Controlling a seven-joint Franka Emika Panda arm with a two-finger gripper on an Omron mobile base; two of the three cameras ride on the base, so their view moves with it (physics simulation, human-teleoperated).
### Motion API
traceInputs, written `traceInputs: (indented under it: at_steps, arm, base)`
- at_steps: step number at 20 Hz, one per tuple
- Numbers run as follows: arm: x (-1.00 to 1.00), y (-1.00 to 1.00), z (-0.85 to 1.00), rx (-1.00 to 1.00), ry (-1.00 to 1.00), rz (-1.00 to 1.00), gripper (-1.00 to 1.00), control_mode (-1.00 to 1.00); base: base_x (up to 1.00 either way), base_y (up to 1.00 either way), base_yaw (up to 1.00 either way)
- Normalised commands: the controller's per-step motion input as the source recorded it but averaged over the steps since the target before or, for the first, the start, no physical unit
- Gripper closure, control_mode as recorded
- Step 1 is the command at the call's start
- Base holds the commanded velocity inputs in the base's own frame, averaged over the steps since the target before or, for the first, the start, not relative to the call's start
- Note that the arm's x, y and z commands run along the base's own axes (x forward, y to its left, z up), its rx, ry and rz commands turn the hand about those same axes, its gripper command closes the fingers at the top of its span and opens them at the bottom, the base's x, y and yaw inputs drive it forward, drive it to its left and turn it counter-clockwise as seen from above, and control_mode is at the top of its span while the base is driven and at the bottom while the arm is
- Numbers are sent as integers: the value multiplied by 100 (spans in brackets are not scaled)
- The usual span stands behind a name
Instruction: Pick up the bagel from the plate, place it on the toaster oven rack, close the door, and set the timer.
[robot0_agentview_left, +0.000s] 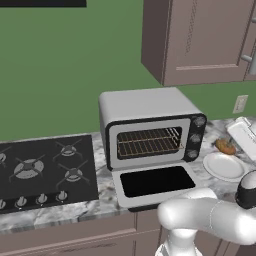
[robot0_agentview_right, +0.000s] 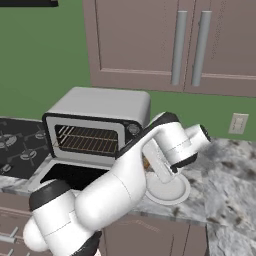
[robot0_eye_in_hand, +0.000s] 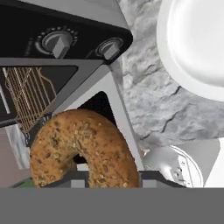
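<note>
Clenching the bagel (robot0_eye_in_hand: 83, 148) between its fingertips, the gripper (robot0_eye_in_hand: 109, 181) hung clear of the plate (robot0_eye_in_hand: 197, 48), with the toaster oven rack (robot0_eye_in_hand: 26, 94) lying ahead and leftward, beyond the dropped door (robot0_eye_in_hand: 116, 113)

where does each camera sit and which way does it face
Left base view: behind the arm's left, facing the toaster oven with open door; elbow lower right.
Right base view: behind the arm's right, facing that oven; arm across the middle.
Hand view: on the hand, over the bagel in the pincer.
Base views share the plate.
</note>
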Motion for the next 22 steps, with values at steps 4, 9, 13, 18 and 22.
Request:
traceInputs:
  at_steps: [4, 9, 13, 18, 22]
  arm:
    - [-5, 98, 41, 1, 12, 0, 100, -100]
    - [1, 94, 12, 0, 17, 0, 100, -100]
    - [9, 82, 1, 0, 5, 0, 100, -100]
    - [33, 62, 0, 0, 0, 0, 100, -100]
    - [44, 42, -1, 0, -1, -1, 100, -100]
  base:
    - [0, 0, 0]
    - [0, 0, 0]
    - [0, 0, 0]
    - [0, 0, 0]
    - [0, 0, 0]
